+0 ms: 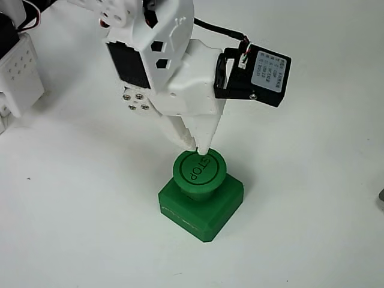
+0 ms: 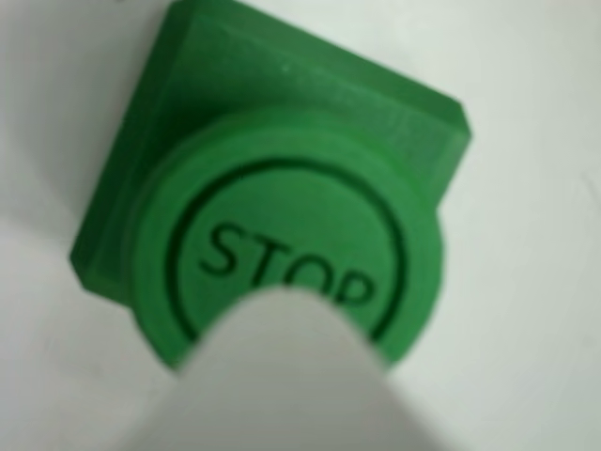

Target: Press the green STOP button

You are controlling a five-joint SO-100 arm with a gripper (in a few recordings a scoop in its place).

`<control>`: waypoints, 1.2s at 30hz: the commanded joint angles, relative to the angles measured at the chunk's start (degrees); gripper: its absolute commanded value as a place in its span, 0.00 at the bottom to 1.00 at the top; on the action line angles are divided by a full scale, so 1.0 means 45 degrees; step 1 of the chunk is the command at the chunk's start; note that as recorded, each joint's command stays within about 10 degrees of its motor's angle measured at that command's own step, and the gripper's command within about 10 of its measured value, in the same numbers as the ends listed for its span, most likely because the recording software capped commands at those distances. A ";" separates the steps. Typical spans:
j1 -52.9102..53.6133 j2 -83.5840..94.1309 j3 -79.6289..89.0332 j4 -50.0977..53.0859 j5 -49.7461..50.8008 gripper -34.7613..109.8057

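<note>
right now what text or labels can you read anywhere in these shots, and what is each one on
"STOP": embossed inside a ring on the round cap of the green STOP button, readable in the fixed view and in the wrist view, where the gripper tip covers part of the last letters.
Printed label on the black motor at the arm's wrist: several lines of text, too small to read.
Front edge of the button's square base: faint raised marks, not readable.

In the fixed view the green STOP button (image 1: 200, 193) sits on the table (image 1: 312, 228) just below the frame's centre. The gripper (image 1: 197, 146) comes down from the upper middle, its tip touching the cap's upper edge. In the wrist view the button (image 2: 282, 235) sits at centre, the finger (image 2: 291, 376) overlapping its lower edge.
</note>
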State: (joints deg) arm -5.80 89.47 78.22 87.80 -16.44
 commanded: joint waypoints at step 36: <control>-0.0273 -0.1426 -0.0820 0.0000 -0.0059 0.24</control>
State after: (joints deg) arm -5.80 82.18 78.05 87.71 -16.26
